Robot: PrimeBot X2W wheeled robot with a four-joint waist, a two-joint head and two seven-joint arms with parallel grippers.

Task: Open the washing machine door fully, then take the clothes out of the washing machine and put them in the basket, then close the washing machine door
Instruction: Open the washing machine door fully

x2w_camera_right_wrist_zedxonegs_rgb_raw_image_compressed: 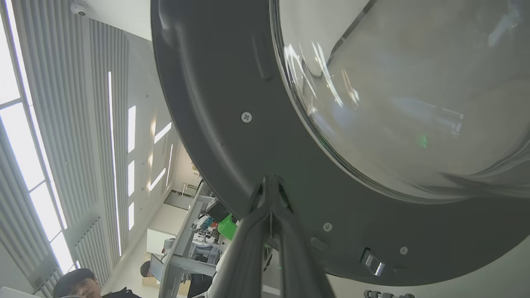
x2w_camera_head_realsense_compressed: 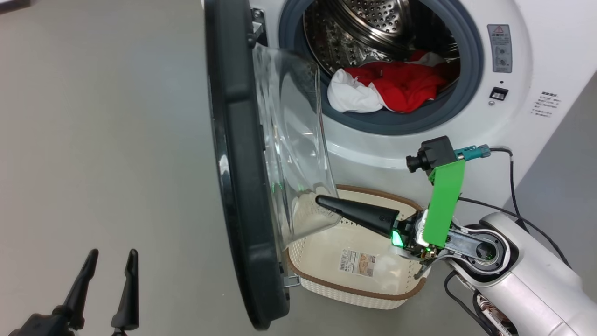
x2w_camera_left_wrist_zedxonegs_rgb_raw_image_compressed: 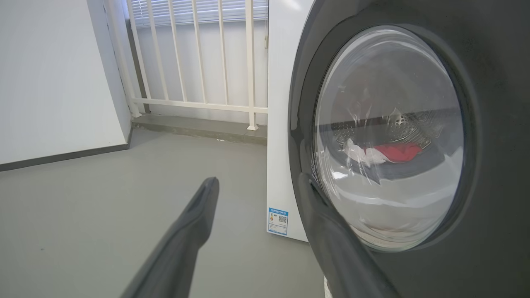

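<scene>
My right gripper [x2w_camera_head_realsense_compressed: 322, 202], pinched shut on nothing, has its tips right at the inner face of the washing machine door [x2w_camera_head_realsense_compressed: 240, 140], which stands edge-on across my reach (my left gripper [x2w_camera_head_realsense_compressed: 113, 255] hangs wide open, empty, beyond its outer side), so this arm looks nearer to push.

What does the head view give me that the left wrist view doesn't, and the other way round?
Head view's extras: the basket, and the shut right gripper, tips at the inner side of the washing machine door. Left wrist view's extras: a white railing and a blue label low on the washing machine. Shared: that door, the clothes in the drum, the open left gripper.
</scene>
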